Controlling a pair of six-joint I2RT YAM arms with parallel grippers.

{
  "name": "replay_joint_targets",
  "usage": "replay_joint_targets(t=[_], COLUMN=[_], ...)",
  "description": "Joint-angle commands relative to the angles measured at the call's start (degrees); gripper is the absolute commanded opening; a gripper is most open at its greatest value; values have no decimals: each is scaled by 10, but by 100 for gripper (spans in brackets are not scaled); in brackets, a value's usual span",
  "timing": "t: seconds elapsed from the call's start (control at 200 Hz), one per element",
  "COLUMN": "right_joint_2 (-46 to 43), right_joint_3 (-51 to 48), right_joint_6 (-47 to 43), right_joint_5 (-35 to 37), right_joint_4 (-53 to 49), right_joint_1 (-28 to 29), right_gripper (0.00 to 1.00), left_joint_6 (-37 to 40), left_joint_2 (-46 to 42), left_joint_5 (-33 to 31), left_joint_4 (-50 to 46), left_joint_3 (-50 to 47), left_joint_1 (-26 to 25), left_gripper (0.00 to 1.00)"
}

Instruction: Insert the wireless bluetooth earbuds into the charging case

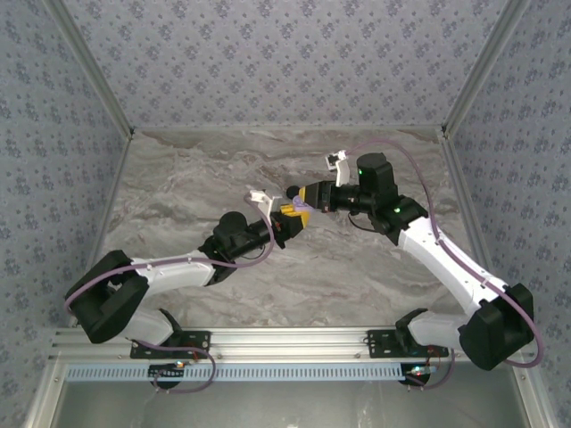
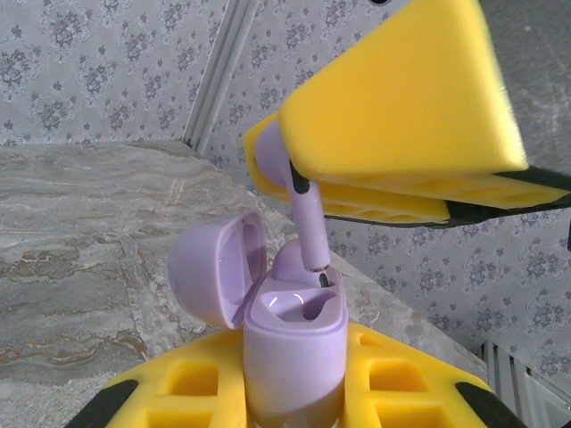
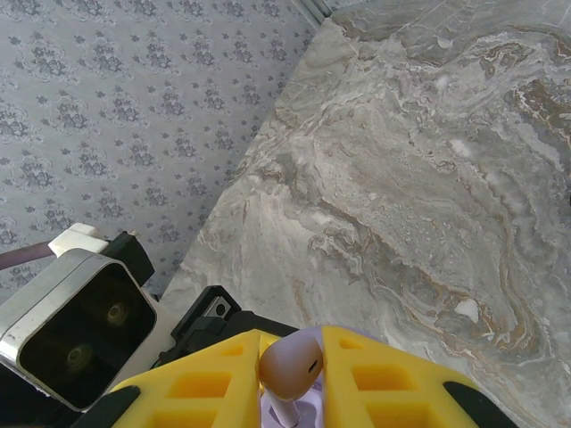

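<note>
My left gripper (image 1: 285, 220) is shut on the lilac charging case (image 2: 294, 357), holding it upright above the table with its lid (image 2: 210, 272) swung open to the left. The case's near socket (image 2: 303, 308) is empty. My right gripper (image 1: 303, 201) is shut on one lilac earbud (image 2: 306, 218) from above, its yellow fingers (image 2: 401, 98) pinching the head. The stem points down, and its tip is just above the case's near socket. In the right wrist view the earbud's head (image 3: 290, 364) sits between the yellow pads, with the case (image 3: 310, 415) just beneath. A rounded lilac bump (image 2: 287, 260) shows behind the stem.
The marble tabletop (image 1: 268, 169) lies below both grippers, walled by patterned panels (image 1: 285, 53) at the back and sides. The left arm's wrist camera (image 3: 76, 325) sits close to the right gripper. The arm bases (image 1: 285, 343) stand on the rail at the near edge.
</note>
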Motion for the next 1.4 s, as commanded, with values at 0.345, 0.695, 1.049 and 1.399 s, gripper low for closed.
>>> replay_joint_targets(t=[0.345, 0.695, 1.049, 1.399], right_joint_2=[-13, -10, -10, -15], right_joint_3=[10, 8, 9, 4], right_joint_6=[-17, -22, -28, -33], right_joint_5=[6, 5, 1, 16], right_joint_4=[-15, -20, -30, -42], right_joint_1=[4, 5, 13, 18], right_gripper=[21, 22, 22, 23], left_joint_6=[-3, 3, 0, 4], left_joint_2=[-17, -28, -29, -37], left_joint_5=[1, 3, -14, -27], left_joint_4=[40, 32, 17, 3], left_joint_3=[15, 14, 17, 15], left_joint_1=[-4, -4, -5, -4], left_gripper=[21, 21, 21, 21])
